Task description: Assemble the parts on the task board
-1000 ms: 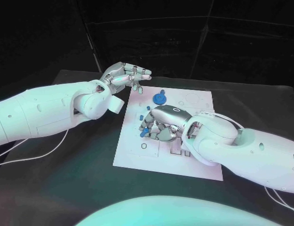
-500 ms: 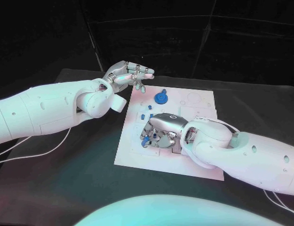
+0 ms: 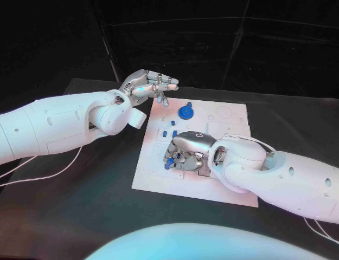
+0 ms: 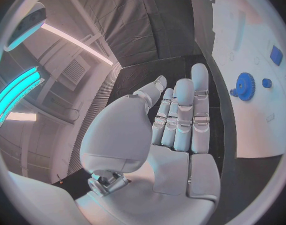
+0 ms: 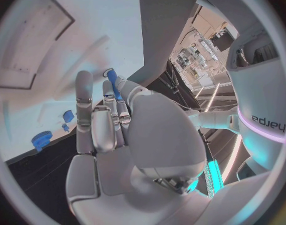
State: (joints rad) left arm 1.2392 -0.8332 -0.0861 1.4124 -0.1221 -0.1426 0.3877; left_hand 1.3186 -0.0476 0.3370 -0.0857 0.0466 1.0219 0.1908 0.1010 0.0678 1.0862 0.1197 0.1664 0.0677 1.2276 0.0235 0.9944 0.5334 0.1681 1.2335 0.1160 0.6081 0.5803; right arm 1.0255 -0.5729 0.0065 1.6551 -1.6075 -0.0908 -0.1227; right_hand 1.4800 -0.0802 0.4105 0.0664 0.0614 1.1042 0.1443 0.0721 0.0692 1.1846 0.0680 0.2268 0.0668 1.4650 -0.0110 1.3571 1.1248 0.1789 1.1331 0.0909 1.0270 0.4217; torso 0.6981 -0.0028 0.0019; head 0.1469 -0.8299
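Head view showed the board [image 3: 158, 176] lying flat in the middle of the table [image 3: 59, 216]. The right hand [image 3: 186, 151] was over the board's middle, palm down, its fingers curled around a small blue peg [image 3: 167, 165]. In the right wrist view the peg [image 5: 115, 87] sat pinched between the fingertips. The left hand [image 3: 147, 86] hovered off the board's far left corner, holding nothing, fingers loosely bent and close together; the left wrist view showed them stretched side by side [image 4: 183, 117]. A blue gear [image 3: 185, 112] stood on the far part of the board, near the left hand. A few small blue parts [image 3: 167, 132] stood between the gear and the right hand.
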